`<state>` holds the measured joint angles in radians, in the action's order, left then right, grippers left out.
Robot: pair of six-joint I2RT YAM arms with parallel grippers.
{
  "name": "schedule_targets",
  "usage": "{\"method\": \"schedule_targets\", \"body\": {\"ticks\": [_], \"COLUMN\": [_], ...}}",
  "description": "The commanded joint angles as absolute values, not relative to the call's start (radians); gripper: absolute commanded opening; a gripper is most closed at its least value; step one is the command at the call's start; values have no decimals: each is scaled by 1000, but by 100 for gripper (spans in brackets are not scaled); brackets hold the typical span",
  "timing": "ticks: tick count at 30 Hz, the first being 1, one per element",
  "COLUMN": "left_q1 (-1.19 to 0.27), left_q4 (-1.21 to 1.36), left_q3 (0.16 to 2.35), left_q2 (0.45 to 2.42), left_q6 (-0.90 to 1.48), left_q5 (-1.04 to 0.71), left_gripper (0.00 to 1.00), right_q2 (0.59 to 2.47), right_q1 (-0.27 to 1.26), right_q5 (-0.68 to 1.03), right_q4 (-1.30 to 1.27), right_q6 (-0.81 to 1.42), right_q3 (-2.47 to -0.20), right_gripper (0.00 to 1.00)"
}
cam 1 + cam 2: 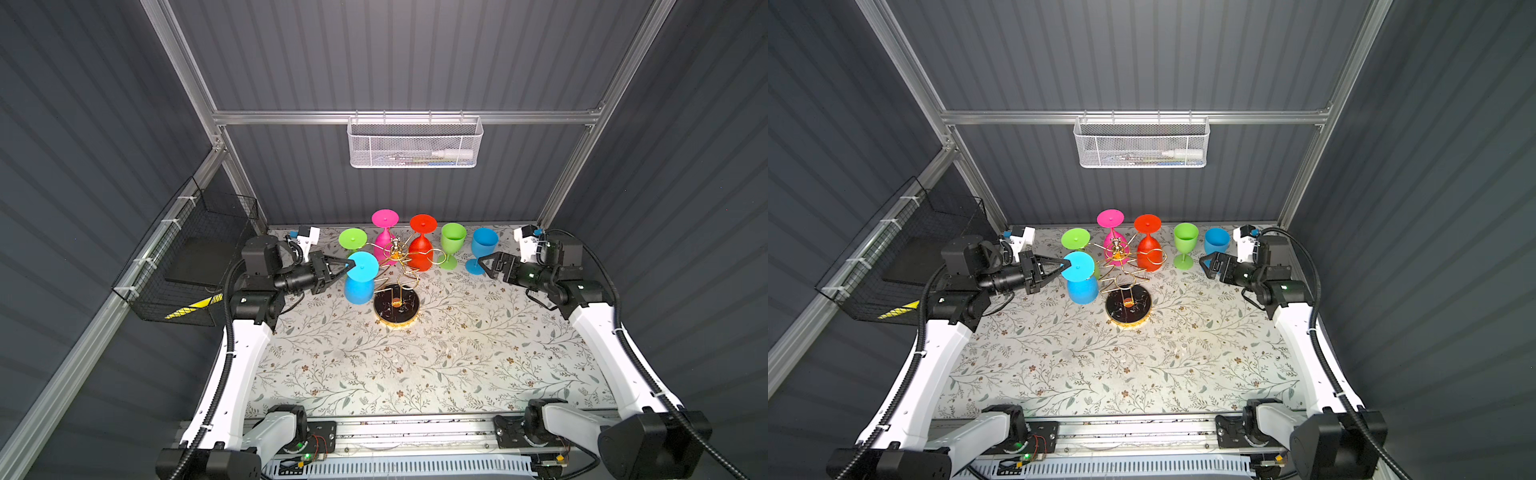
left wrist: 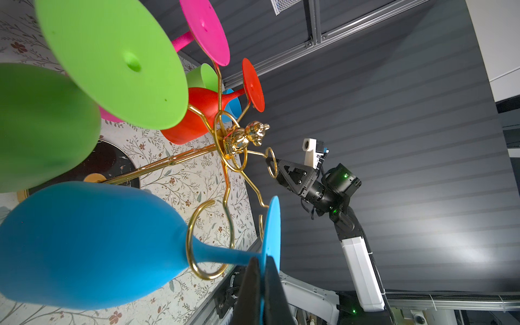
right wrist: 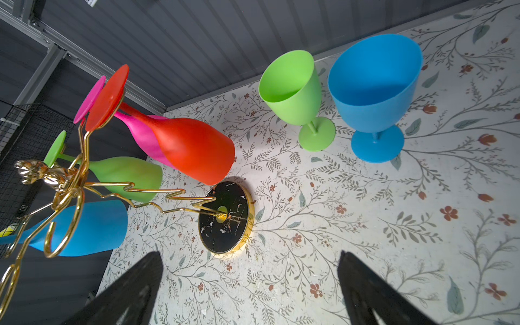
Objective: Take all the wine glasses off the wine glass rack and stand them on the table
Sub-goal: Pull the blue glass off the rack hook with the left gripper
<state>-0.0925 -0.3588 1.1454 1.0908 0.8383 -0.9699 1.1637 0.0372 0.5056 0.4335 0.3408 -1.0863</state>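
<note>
The gold wire wine glass rack point(image 1: 395, 306) stands on its round black base mid-table, also in the right wrist view point(image 3: 225, 216). A blue wine glass point(image 1: 358, 289) hangs upside down on its left arm, stem inside a gold loop point(image 2: 208, 239). My left gripper point(image 1: 348, 264) is shut on the rim of that glass's foot disc point(image 2: 271, 225), with both black fingers pinching it point(image 2: 261, 260). Green point(image 1: 352, 239), pink point(image 1: 385, 232) and red point(image 1: 422, 249) glasses also hang on the rack. My right gripper point(image 1: 484, 266) hovers open to the right of the rack, nothing between its fingers point(image 3: 250, 256).
An upright green glass point(image 1: 452, 245) and an upright blue glass point(image 1: 482, 249) stand on the table just beside the right gripper. A white mesh basket point(image 1: 415, 143) hangs on the back wall. A black wire basket point(image 1: 195, 257) is fixed at the left edge.
</note>
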Motion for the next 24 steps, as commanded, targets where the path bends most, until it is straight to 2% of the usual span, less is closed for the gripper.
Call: {"method": "schedule_targets", "body": {"ticks": [1, 8, 24], "left_q1": [-121, -188, -189], "left_q4": [-364, -346, -228], "left_q3": [1170, 1190, 1212], "left_q2": [1104, 1145, 1177], "left_q6": [808, 804, 867], "left_q5": [-971, -914, -838], "left_gripper": [0, 0, 0], "right_q2": [1150, 1148, 1143], "right_q1": [39, 39, 39], "right_q5": [523, 525, 522], "right_q4": [417, 417, 423], "right_q6": [349, 350, 341], "right_q3": [-1078, -1076, -1078], "right_gripper": [99, 99, 99]}}
